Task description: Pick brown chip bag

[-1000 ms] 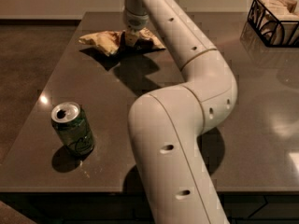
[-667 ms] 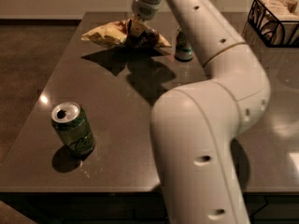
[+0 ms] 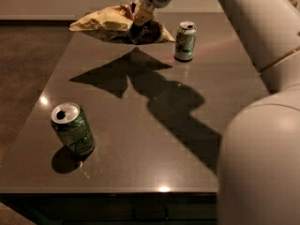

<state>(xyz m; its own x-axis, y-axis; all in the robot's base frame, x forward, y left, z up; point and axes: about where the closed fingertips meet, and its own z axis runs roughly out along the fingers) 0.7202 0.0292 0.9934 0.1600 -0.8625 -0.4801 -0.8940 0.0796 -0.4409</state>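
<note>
Above the far edge of the table (image 3: 140, 163), I see my gripper (image 3: 142, 18) clamped on the brown chip bag (image 3: 101, 22), which hangs clear of the surface (its shadow falls apart from it). A green can (image 3: 185, 41) stands just right of the bag; a second can (image 3: 73, 130) sits near the front left corner.

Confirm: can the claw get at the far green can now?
Probably not: the claw is shut on the brown chip bag, held off the table; the far green can stands unobstructed beside it.
</note>
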